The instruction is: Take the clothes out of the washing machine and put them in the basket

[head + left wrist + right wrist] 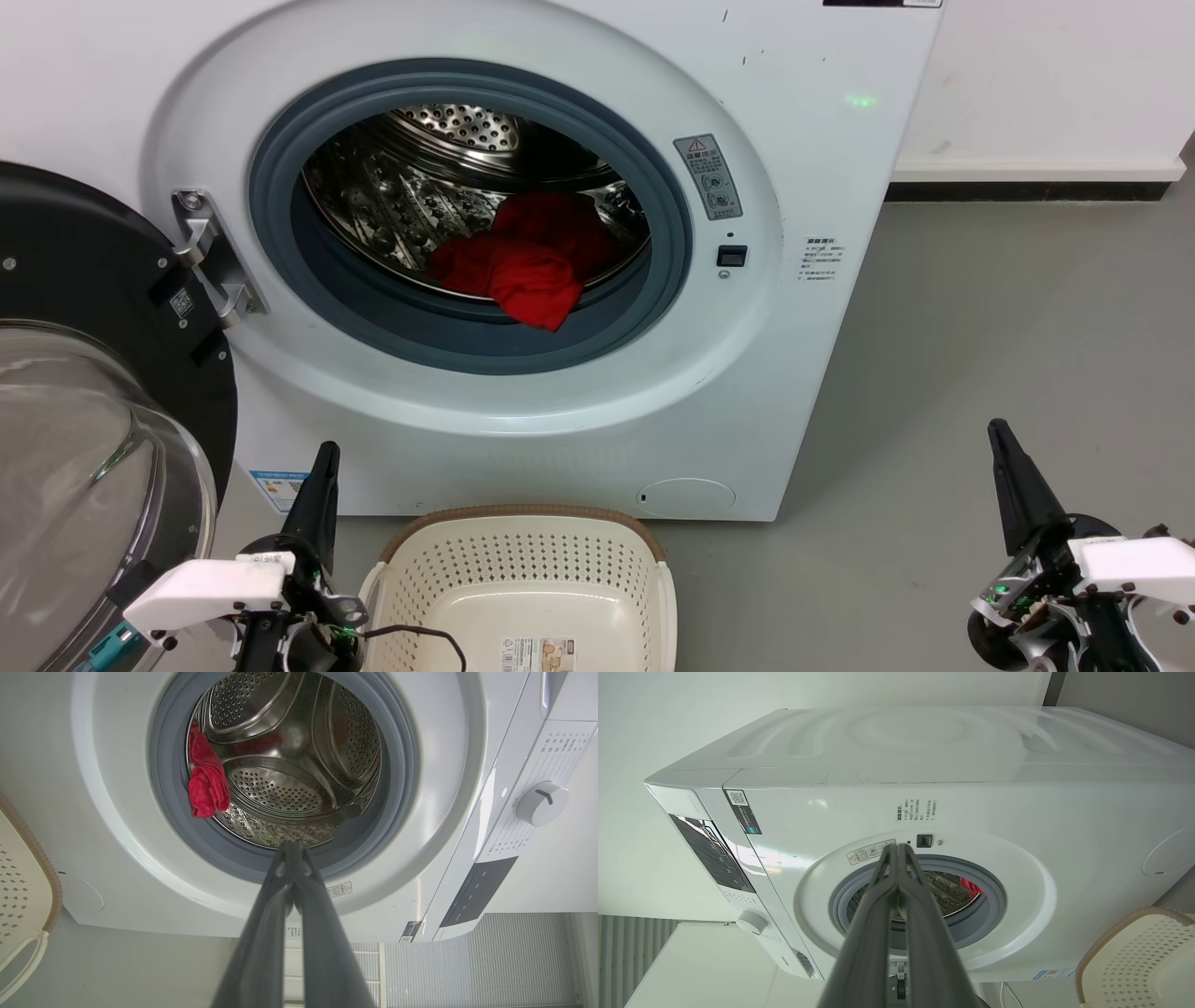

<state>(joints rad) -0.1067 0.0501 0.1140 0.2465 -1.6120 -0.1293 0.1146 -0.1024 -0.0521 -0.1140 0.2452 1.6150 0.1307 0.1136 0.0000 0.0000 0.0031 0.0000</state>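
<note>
Washing machine (579, 439) is white, front-loading, and stands on a grey floor (980, 327) against a white wall. Its door (93, 373) is swung fully open on a hinge (210, 261) at 9 o'clock of the opening, black rim and clear glass bulge facing out.

Clothes (527, 257) are a bright red bundle in the steel drum (401, 196), at about 5 o'clock of the opening. One fold droops over the drum lip onto the grey seal (467, 336). Cannot tell whether it is one garment or more.

Basket (523, 511) is cream with a brown rim and sits on the floor at 6 o'clock of the opening, close to the machine front. A paper label (537, 653) lies on its bottom, and a thin black cable (420, 635) crosses its near left corner.

Left gripper (325, 457) is low at 9 o'clock of the basket, just beside it, fingers pressed together and holding nothing. In its wrist view the tips point at the seal's edge. The door glass sits close at its own 9 o'clock, boxing it in on that side.

Right gripper (1001, 434) is well apart at 3 o'clock of the basket, over bare floor, fingers pressed together and holding nothing. The machine's right corner lies between it and the opening.

On the machine front there is a warning sticker (708, 175) at 2 o'clock of the opening, a door latch (732, 255) at 3 o'clock and a round cover (686, 497) at the lower right. A dial (542, 803) and dark panel (476, 891) show in the left wrist view.
</note>
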